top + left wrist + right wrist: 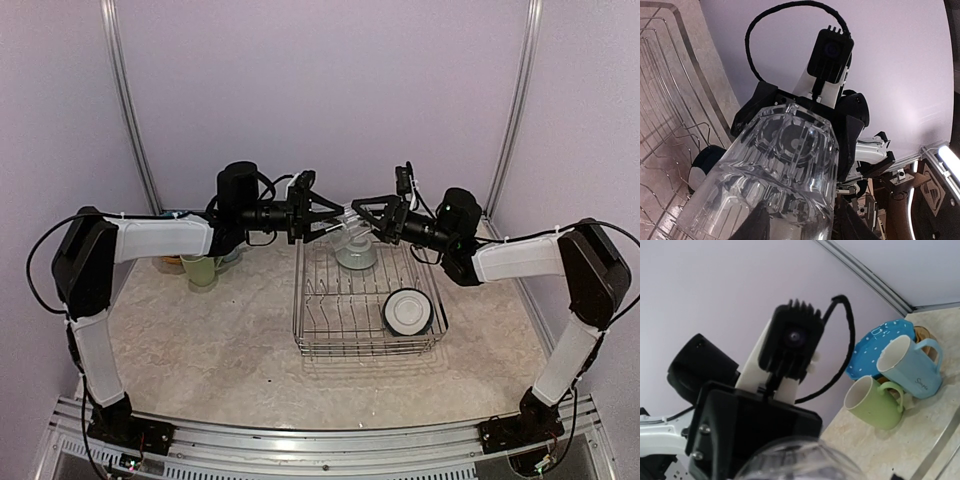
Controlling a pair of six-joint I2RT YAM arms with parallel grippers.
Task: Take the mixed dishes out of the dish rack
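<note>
A clear glass (350,218) hangs in the air above the back of the dish rack (310,335), caught between both arms. My left gripper (336,214) comes at it from the left, my right gripper (366,220) from the right. In the left wrist view the clear glass (780,170) fills the middle, and my right gripper has a dark finger against each side of it. In the right wrist view only the glass's curved edge (800,460) shows at the bottom; my own fingers are hidden there. A white bowl (408,310) and a pale bowl (356,252) sit in the rack.
On the table left of the rack stand a pale green mug (875,402), a light blue mug (912,370) and a blue white-dotted plate (875,347) on top of orange plates. The pale green mug (200,270) sits under my left forearm. Walls close in at the back and on both sides.
</note>
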